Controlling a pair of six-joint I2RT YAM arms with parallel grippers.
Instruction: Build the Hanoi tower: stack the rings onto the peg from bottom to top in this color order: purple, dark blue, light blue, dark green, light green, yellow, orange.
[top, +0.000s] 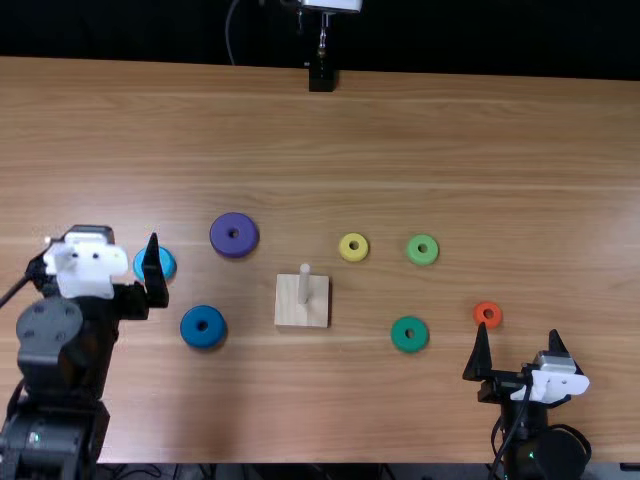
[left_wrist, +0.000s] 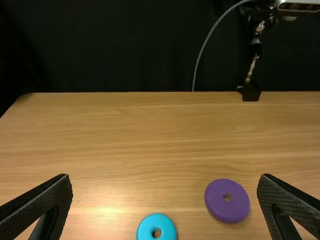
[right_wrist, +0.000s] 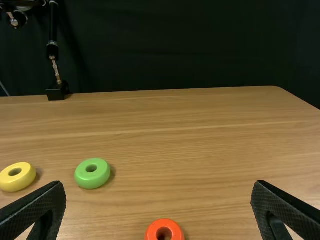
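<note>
Left end effector (left_wrist: 165, 178): sitting empty, fingers standing wide apart.
Purple ring (top: 222, 243): lying flat on bench (top: 450, 140), ahead-right of left end effector; probably going first.
Ring shape: round, no long axis showing, hole facing up.
Peg (top: 304, 284): standing bare, farther right.
Right end effector (right_wrist: 159, 182): sitting spread, farther from purple.
</note>
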